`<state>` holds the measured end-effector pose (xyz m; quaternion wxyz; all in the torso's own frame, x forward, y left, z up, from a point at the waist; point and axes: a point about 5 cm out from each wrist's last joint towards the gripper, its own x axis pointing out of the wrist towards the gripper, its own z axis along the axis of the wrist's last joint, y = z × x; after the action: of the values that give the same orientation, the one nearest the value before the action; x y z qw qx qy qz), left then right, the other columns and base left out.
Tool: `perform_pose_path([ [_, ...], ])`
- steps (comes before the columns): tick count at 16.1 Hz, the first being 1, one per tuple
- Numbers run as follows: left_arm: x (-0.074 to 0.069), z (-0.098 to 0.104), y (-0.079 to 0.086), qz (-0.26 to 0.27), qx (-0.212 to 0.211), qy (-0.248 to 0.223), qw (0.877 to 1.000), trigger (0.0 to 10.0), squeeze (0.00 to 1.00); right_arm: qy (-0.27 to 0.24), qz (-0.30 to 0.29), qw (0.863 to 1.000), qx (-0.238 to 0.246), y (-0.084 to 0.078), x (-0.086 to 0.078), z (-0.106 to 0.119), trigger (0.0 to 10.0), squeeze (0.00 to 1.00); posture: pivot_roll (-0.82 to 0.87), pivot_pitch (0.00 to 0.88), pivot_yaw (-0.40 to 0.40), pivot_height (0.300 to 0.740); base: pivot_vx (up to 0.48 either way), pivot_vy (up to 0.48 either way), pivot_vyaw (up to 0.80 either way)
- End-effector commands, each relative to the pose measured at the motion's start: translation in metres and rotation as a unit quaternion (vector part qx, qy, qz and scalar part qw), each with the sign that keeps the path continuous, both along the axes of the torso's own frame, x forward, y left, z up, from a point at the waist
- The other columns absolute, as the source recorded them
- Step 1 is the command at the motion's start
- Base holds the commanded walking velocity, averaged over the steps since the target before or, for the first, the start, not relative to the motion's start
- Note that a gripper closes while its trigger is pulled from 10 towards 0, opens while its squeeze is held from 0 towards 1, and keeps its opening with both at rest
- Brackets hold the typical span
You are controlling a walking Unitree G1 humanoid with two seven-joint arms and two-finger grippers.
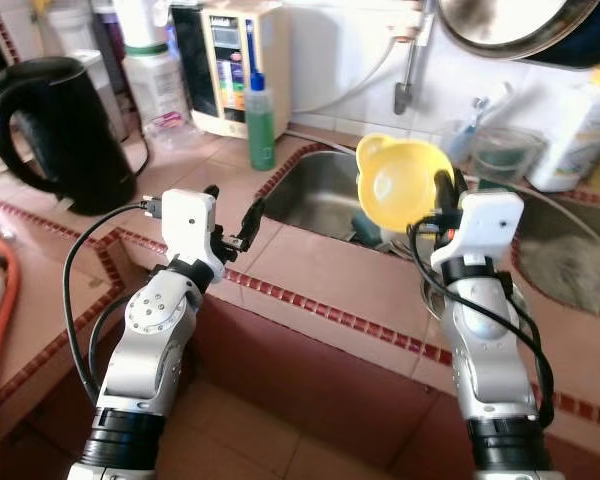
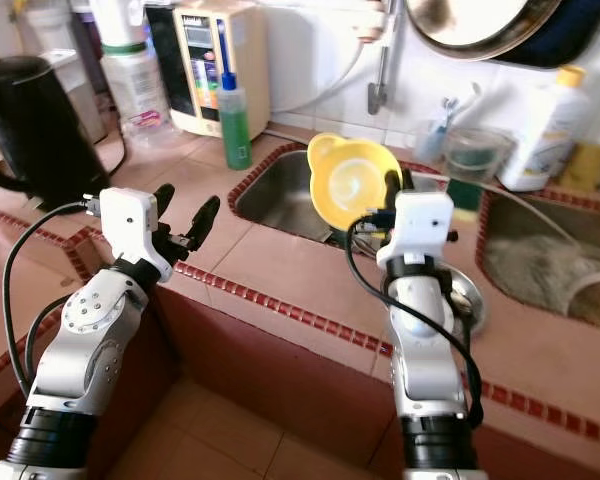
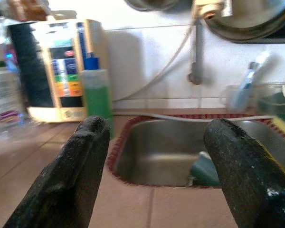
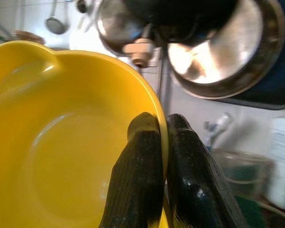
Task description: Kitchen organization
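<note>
My right gripper (image 1: 443, 186) is shut on the rim of a yellow plastic bowl (image 1: 398, 184), holding it tilted on its side above the steel sink (image 1: 315, 190). In the right wrist view the two fingers (image 4: 147, 156) pinch the bowl's rim (image 4: 66, 156), one inside and one outside. My left gripper (image 1: 233, 213) hovers open over the tiled counter (image 1: 310, 275) just left of the sink, with nothing between its fingers (image 3: 80, 156). The sink basin (image 3: 161, 147) lies ahead of it.
A green soap bottle (image 1: 260, 120) and a water purifier (image 1: 230, 60) stand behind the sink's left corner. A black kettle (image 1: 55, 125) sits at the far left. A tap (image 1: 408, 60), a clear container (image 1: 502, 150), a white bottle (image 1: 575, 125) and hanging pans (image 1: 520, 25) are at the back right.
</note>
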<state>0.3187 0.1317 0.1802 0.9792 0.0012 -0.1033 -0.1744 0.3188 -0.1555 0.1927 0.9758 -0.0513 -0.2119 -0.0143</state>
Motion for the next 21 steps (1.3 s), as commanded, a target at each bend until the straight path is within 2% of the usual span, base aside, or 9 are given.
perform_pose_path([
  [1, -0.0003, 0.0061, -0.0047, -0.009, 0.003, -0.01, 1.0, 10.0, 0.0, 0.0, -0.008, 1.0, 0.005, -0.005, 0.0011, 0.0021, 10.0, 0.0, -0.16, 0.0, 0.036, 0.74, 0.0, 0.0, -0.76],
  [6, 0.0006, 0.008, -0.0022, -0.009, 0.009, -0.015, 1.0, 10.0, 0.0, 0.001, -0.004, 1.0, 0.002, -0.0043, 0.0029, 0.0024, 10.0, 0.0, -0.16, 0.0, 0.034, 0.74, 0.0, 0.0, -0.76],
  [12, 0.0026, 0.0104, 0.0007, -0.007, 0.002, -0.016, 1.0, 10.0, 0.0, -0.016, 0.029, 0.999, -0.005, 0.0045, 0.0004, 0.0062, 10.0, 0.0, -0.16, 0.0, 0.031, 0.74, 0.0, 0.0, 0.0],
  [18, 0.002, 0.0113, 0.0012, -0.007, -0.005, -0.018, 1.0, 10.0, 0.0, -0.014, 0.034, 0.999, -0.007, 0.0045, -0.0002, 0.0056, 10.0, 0.0, -0.16, 0.0, 0.027, 0.74, 0.0, 0.0, 0.0],
  [21, 0.0012, 0.0109, 0.0009, -0.008, -0.009, -0.017, 1.0, 10.0, 0.0, -0.014, 0.036, 0.999, -0.007, 0.0045, -0.0007, 0.0053, 10.0, 0.0, -0.16, 0.0, 0.024, 0.74, 0.256, 0.0, 0.0],
])
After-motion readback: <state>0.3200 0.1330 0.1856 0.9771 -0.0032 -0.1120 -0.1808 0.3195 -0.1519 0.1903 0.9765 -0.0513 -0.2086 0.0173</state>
